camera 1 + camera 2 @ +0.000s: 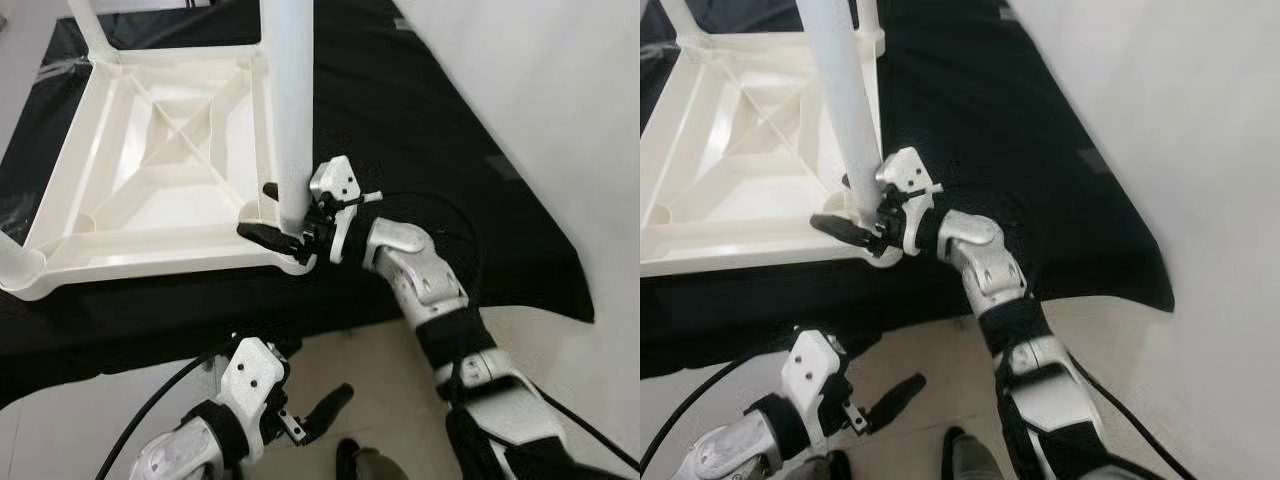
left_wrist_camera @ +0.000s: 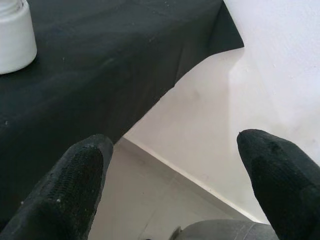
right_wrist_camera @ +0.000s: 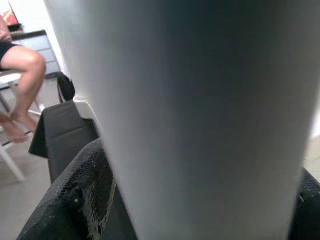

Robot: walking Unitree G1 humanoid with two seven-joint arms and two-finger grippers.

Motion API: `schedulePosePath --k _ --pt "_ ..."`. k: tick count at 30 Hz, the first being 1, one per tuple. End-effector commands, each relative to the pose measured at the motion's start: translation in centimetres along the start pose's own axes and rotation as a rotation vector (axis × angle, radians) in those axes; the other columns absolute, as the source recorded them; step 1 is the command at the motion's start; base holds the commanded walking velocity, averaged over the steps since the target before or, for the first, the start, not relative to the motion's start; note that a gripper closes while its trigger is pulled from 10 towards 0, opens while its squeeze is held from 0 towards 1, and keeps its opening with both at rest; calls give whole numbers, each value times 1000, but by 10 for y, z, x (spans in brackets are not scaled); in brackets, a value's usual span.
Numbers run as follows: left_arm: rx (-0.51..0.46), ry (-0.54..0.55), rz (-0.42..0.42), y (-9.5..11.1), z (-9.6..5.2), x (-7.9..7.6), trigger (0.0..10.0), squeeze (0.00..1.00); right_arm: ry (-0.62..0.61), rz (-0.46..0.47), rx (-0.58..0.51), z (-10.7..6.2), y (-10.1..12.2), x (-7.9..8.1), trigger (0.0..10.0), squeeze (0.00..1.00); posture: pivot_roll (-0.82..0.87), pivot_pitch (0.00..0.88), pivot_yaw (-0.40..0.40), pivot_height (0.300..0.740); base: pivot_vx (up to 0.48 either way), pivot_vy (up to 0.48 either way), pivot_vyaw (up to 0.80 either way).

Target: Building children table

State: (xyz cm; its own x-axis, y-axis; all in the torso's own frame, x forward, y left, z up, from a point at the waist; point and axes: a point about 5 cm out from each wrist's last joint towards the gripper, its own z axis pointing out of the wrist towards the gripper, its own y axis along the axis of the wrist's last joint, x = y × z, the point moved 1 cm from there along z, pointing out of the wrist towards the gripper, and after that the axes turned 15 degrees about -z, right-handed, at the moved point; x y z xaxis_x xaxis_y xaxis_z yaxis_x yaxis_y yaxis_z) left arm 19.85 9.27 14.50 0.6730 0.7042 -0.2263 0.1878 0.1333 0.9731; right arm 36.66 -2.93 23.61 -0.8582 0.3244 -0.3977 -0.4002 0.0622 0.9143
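Observation:
A white plastic children's table (image 1: pixel 150 170) lies upside down on a black-covered surface (image 1: pixel 400 120). One white leg (image 1: pixel 290 100) stands upright in its near right corner socket. My right gripper (image 1: pixel 275 212) is shut on the base of this leg, one black finger on each side; in the right wrist view the leg (image 3: pixel 200 100) sits between the fingers (image 3: pixel 75 200). My left gripper (image 1: pixel 320 410) hangs open just past the surface's front edge, over the floor, holding nothing; its fingertips (image 2: pixel 75 190) stand wide apart.
Another white leg (image 1: pixel 85 25) rises at the table's far left corner, and a white leg (image 1: pixel 15 265), cut off by the picture's edge, rises at the near left corner. The table's near right corner rests on the black cloth. A seated person's legs (image 3: pixel 20 75) are in the background. Pale floor (image 1: pixel 560 130) lies past the cloth's front edge.

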Motion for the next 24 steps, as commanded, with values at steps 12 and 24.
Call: schedulePosePath --k 12,24 --pt "6 3 3 -6 1 1 10000 0 156 74 -29 -2 1 -11 0 0 103 218 -80 740 0 0 0" --pt "-4 0 -4 -6 -2 0 10000 0 -673 87 504 -49 -78 -1 0 0 53 239 -111 740 0 0 0"
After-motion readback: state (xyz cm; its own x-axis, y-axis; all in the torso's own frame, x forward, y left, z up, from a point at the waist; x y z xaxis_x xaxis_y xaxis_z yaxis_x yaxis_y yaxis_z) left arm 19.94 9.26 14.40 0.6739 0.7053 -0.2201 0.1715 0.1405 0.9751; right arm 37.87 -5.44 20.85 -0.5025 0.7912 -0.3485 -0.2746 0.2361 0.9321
